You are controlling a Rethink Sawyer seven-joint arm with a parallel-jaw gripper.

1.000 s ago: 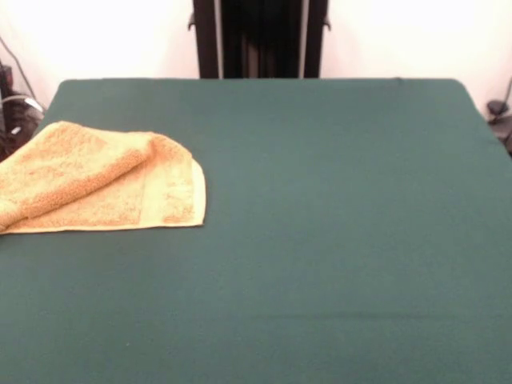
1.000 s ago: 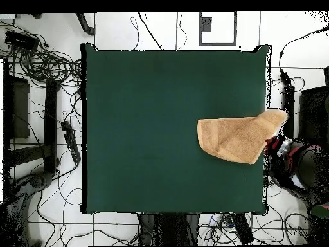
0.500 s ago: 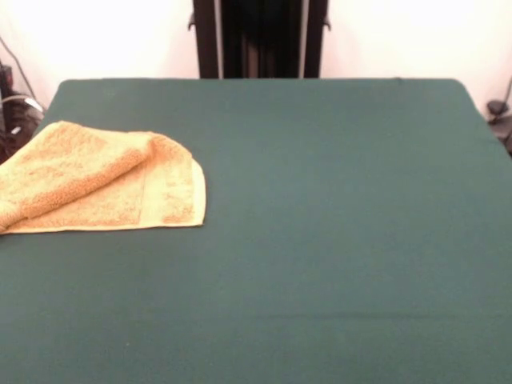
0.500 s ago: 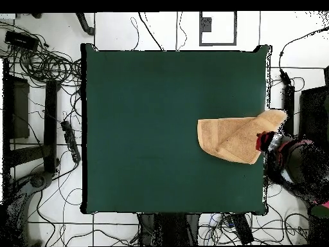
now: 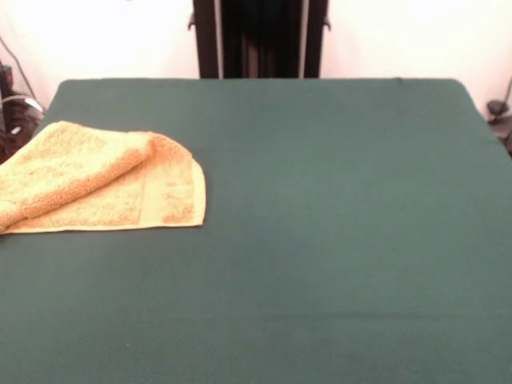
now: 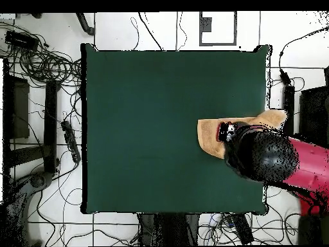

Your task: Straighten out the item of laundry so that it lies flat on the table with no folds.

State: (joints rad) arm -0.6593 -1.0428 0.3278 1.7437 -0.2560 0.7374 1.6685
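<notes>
Dark green bench (image 5: 320,240) filling the front view below a white wall and the black pedestal (image 5: 259,38), with no readable writing or label anywhere. Orange-tan washcloth (image 5: 96,180) lying at the bench's left edge in the front view, one corner folded over on itself and its left end running out of frame. Overhead: cable tangle (image 6: 38,61) on the floor at left, then bare green, then the red and black arm (image 6: 273,157) reaching in from the right over most of the cloth; cannot tell how the fingers stand.
</notes>
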